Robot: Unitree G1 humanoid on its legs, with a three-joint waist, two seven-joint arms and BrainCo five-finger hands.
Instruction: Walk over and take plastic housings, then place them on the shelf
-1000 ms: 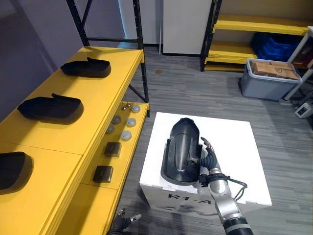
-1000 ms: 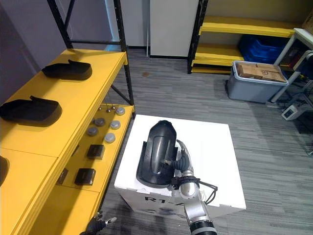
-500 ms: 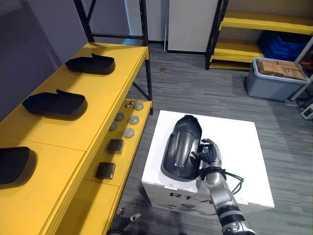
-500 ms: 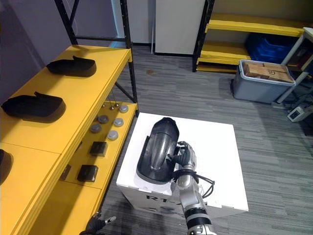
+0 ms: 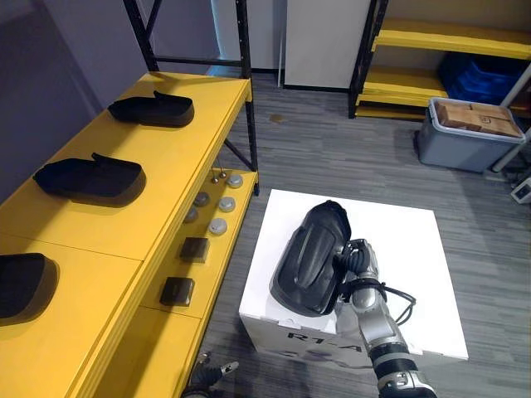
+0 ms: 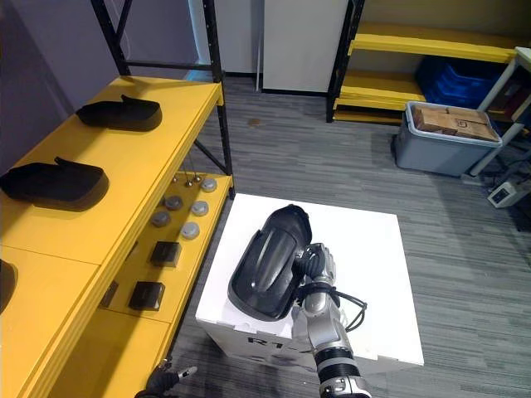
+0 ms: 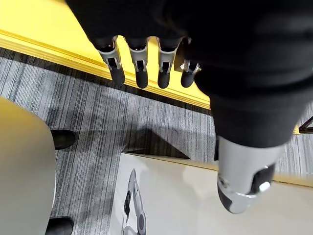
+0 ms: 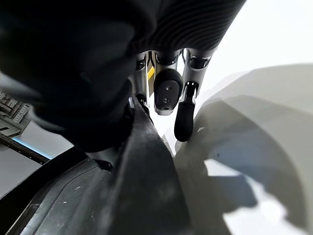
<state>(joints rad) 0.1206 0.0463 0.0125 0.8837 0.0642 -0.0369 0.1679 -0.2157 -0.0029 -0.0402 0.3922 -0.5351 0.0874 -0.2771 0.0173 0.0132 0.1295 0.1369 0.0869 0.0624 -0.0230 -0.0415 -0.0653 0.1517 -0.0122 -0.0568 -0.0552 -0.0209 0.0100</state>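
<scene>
The plastic housing (image 5: pixel 311 264) is covering part of the right hand (image 5: pixel 358 262), so where the fingertips are lying under its rim is unclear. The picture's edge is cutting off the nearest housing (image 5: pixel 23 286) on the yellow shelf (image 5: pixel 166 166), and also the left hand (image 5: pixel 207 375). The small round parts (image 5: pixel 217 212) on the lower shelf (image 5: pixel 217 261) are looking too small to identify.

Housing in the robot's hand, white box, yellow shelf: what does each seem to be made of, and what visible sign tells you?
Housing: likely moulded plastic, dark, semi-gloss; soft highlights on its curved back.
White box: probably cardboard or painted board, matt; flat faces, crisp edges.
Yellow shelf: perhaps painted metal or coated board, smooth; even colour, a seam between panels.
</scene>
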